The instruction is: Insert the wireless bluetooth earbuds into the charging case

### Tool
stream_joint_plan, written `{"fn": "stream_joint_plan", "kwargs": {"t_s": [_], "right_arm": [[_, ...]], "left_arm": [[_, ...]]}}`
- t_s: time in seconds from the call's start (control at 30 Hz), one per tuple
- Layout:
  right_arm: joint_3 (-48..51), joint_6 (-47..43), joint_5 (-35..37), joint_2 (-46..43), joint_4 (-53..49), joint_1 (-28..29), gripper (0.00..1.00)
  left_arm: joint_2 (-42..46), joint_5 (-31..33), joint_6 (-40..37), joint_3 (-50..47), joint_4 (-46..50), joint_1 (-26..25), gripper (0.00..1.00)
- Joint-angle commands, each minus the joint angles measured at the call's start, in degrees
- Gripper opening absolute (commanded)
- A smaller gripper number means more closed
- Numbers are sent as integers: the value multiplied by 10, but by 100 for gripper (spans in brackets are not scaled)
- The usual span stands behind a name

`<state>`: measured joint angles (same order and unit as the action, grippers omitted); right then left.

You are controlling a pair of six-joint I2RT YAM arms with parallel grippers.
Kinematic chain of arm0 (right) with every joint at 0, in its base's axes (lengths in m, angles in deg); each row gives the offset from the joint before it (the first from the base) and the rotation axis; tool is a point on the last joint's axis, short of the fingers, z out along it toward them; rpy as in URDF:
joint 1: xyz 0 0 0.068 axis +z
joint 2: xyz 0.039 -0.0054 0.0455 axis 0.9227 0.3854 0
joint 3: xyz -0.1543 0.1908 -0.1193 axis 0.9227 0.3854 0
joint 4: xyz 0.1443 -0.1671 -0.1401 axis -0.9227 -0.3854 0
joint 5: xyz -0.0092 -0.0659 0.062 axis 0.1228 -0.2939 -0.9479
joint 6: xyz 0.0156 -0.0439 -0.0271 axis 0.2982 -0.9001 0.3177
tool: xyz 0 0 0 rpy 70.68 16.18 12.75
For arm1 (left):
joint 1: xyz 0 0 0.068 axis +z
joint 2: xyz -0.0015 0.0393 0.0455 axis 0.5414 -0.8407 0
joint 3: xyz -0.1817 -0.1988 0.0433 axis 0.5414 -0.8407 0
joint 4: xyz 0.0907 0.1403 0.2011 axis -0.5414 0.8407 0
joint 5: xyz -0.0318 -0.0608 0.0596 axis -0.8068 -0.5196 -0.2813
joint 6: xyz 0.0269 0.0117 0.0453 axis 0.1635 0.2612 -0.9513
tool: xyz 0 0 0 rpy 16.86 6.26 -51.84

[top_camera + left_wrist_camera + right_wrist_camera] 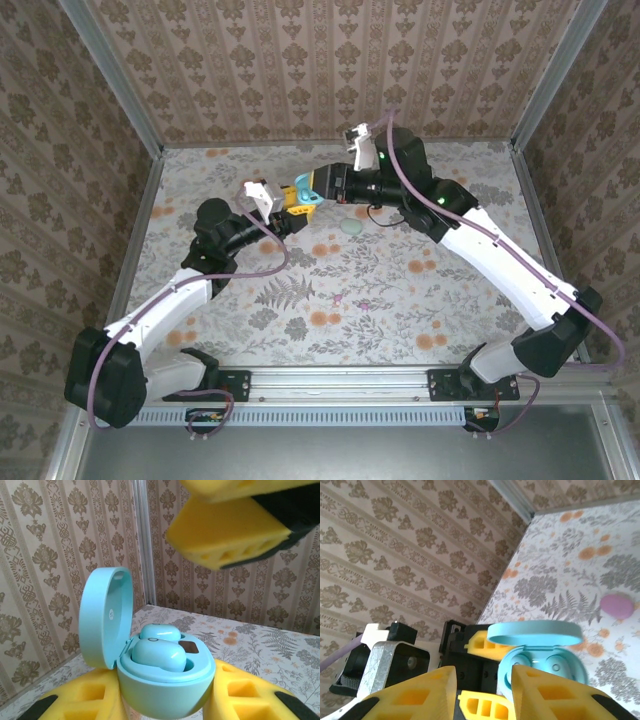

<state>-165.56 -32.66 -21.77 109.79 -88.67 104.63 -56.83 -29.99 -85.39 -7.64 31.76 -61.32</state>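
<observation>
On the left, the left gripper holds its yellow foam-padded fingers clamped on the base of the light blue egg-shaped plastic charging case and carries it above the flower-printed table. The case's hinged lid stands upright on the left side. Inside it, the two light blue wireless earbuds lie side by side in their wells and look fully seated, so for this case the insertion seems done or all but done. Just right of the case in the top view, the right gripper faces it at close range, its yellow fingers a little apart with nothing between them. The next move likely calls for a light press on each bud to confirm the seat, then a push on the lid's top edge to fold it shut while the left grip steadies the base. Further right, a pink oval piece lies on the table, and I cannot tell whether it is a case or a bud.
</observation>
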Motion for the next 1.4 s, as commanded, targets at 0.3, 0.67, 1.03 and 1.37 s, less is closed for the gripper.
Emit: {"fn": "stream_joint_plan", "kwargs": {"t_s": [0.3,0.67,1.03,1.37], "right_arm": [[-113,-38,26,74,-85,-49,43],[-149,-52,-56,131,-151,-51,49],[18,38,-169,36,16,-70,56],[134,209,-291,25,231,-102,63]], "left_arm": [[18,-60,-19,24,19,-7,32],[16,-31,-12,27,3,-9,32],[0,-15,7,30,-30,-9,32],[-11,-25,47,33,-77,-8,32]]}}
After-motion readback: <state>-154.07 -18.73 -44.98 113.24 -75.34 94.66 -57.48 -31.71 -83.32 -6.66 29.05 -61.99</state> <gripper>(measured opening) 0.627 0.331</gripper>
